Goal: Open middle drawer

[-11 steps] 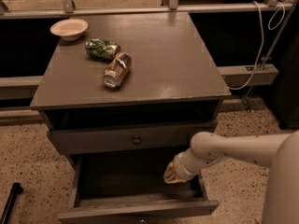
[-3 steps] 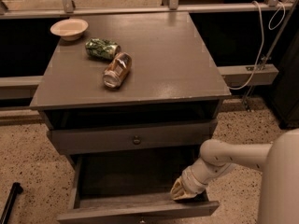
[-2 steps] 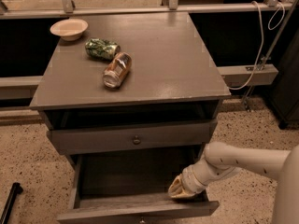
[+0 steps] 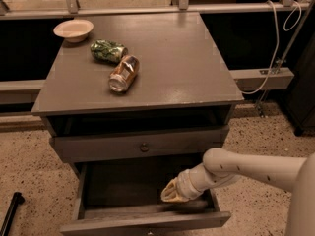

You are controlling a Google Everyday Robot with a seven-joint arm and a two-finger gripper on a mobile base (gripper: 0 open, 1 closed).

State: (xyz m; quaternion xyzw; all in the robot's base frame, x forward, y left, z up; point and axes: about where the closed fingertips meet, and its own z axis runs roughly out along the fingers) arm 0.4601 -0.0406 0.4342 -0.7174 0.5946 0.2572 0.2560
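At the grey cabinet's (image 4: 187,58) back-left corner, a beige bowl (image 4: 73,30), green can (image 4: 108,50) and brown can (image 4: 123,73) lying on its top, low in the cabinet the middle drawer (image 4: 106,222) pulled out, gripper (image 4: 171,192) inside its right part, grip state impossible to tell.

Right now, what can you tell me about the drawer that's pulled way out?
The middle drawer is grey, wood-looking and pulled far out, below another drawer front with a small round knob. Its dark inside looks empty except for the gripper, which reaches in at the picture's right, close behind its front. Whether they touch, I cannot tell.
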